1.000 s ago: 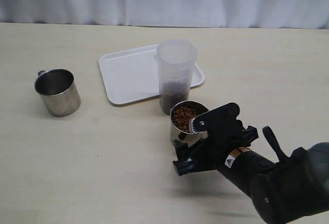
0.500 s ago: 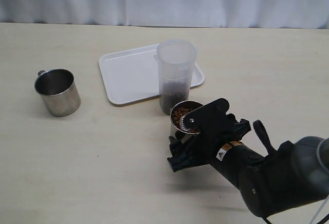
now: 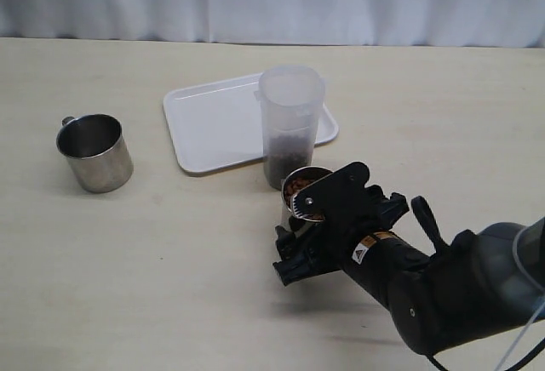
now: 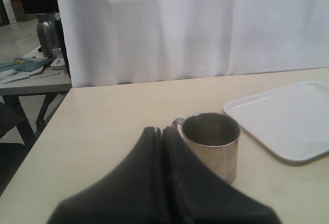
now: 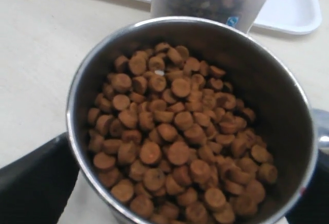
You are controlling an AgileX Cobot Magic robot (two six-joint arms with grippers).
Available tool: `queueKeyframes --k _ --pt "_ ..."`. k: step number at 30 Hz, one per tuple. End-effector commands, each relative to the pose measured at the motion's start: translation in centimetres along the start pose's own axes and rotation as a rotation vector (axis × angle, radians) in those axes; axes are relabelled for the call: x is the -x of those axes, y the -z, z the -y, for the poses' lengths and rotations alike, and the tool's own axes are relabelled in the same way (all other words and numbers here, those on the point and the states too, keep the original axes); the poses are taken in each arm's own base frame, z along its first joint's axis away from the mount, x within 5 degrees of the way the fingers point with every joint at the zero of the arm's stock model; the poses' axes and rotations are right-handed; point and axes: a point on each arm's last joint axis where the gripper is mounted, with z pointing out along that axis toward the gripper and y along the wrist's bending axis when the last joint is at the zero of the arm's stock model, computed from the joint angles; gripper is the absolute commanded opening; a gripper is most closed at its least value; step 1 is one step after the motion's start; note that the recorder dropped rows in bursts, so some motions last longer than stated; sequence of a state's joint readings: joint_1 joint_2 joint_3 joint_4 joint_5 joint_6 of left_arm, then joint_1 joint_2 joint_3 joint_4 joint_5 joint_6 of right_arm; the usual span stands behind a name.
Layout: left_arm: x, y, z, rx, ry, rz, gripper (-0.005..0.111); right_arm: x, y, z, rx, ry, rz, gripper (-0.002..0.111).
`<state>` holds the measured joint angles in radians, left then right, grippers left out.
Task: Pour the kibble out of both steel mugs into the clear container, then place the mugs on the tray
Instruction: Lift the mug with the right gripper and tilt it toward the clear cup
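One steel mug point(image 3: 300, 209) full of reddish-brown kibble point(image 5: 175, 142) stands just in front of the clear container point(image 3: 291, 124), which holds some kibble at its bottom. My right gripper point(image 3: 306, 228) is open and straddles this mug, one finger point(image 5: 31, 183) on each side of it. The other steel mug point(image 3: 94, 151) stands empty at the left. My left gripper point(image 4: 163, 134) is shut with nothing in it, well short of that mug point(image 4: 212, 142), and does not show in the exterior view. The white tray point(image 3: 213, 124) lies behind the container.
A white curtain hangs behind the table. In the left wrist view, a second table point(image 4: 31, 72) with a metal flask and other items stands beyond the table's edge.
My right gripper has slid forward, further around the full mug, so it covers more of it. Both mugs, the container and the tray stay where they were.
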<state>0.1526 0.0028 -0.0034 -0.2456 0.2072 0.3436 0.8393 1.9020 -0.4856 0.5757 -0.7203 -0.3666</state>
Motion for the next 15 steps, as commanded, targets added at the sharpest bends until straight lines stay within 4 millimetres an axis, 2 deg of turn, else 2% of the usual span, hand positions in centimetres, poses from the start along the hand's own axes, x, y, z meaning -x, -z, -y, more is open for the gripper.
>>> queueKeyframes --k 1,7,9,10,11,12,13,14,15 --pt "-0.07 0.0 0.01 -0.001 0.0 0.003 0.0 0.06 -0.11 0.05 0.001 0.013 0.002 0.086" --pt "-0.07 0.0 0.01 -0.001 0.0 0.003 0.0 0.08 -0.11 0.06 0.0 0.014 0.004 0.085" --pt "-0.07 0.0 0.01 -0.001 0.0 0.003 0.0 0.08 -0.11 0.06 0.0 0.014 0.004 0.078" --pt "-0.07 0.0 0.01 -0.001 0.0 0.003 0.0 0.08 -0.11 0.06 0.0 0.014 0.004 0.073" --pt "-0.07 0.0 0.01 -0.001 0.0 0.003 0.0 0.08 -0.11 0.06 0.0 0.014 0.004 0.06" --pt "-0.07 0.0 0.01 -0.001 0.0 0.003 0.0 0.08 -0.11 0.06 0.0 0.014 0.004 0.053" --pt "-0.07 0.0 0.01 -0.001 0.0 0.003 0.0 0.08 -0.11 0.06 0.0 0.014 0.004 0.038" --pt "-0.07 0.0 0.01 -0.001 0.0 0.003 0.0 0.08 -0.11 0.06 0.0 0.014 0.004 0.033" --pt "-0.07 0.0 0.01 -0.001 0.0 0.003 0.0 0.08 -0.11 0.06 0.0 0.014 0.004 0.019"
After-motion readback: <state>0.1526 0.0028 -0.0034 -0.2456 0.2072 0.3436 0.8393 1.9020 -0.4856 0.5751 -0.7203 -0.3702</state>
